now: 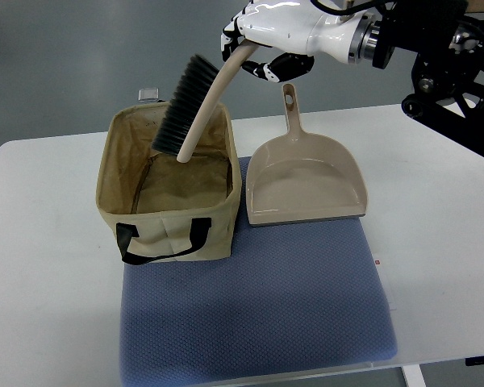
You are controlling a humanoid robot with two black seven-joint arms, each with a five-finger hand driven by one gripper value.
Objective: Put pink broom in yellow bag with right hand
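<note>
With our right hand (262, 50) clamped on the pink broom (195, 106) handle, we lower its bristles straight into the yellow bag (168, 189), clear of the rim.

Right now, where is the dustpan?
The dustpan lies flat on the blue mat, right of the yellow bag, its handle pointing toward the right hand.

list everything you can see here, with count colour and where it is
broom: 1, pale pink handle with black bristles, tilted, head over the bag's far side
bag: 1, yellowish tan with black handles, open, on the mat's left end
dustpan: 1, pale pink-beige, flat on the mat right of the bag
mat: 1, blue-grey, on the table
table: 1, white
small clear clip-like item: 1, behind the bag
right hand: 1, white and black, top centre, gripping the broom handle
</note>
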